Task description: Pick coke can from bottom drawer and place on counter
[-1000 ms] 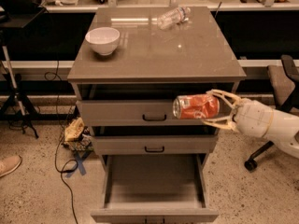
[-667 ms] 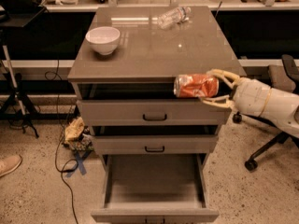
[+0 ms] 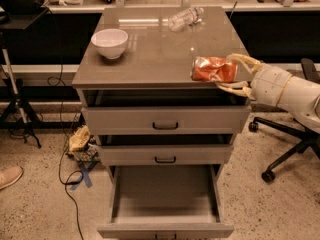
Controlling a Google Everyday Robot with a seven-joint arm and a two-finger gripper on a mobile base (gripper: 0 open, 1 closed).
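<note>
The coke can [image 3: 214,69] is red with white markings and lies on its side, held between my gripper's fingers. My gripper [image 3: 235,74] reaches in from the right and is shut on the can at the counter's front right edge. The can is level with the counter [image 3: 150,54] top, over its front right part; I cannot tell whether it touches. The bottom drawer [image 3: 165,196] is pulled out wide and looks empty inside.
A white bowl [image 3: 109,42] stands on the counter's left. A clear plastic bottle [image 3: 185,18] lies at the counter's back. An office chair base [image 3: 280,149] stands at the right. Cables and clutter [image 3: 80,144] lie on the floor at the left.
My gripper has lifted the can from in front of the top drawer up to counter level.
</note>
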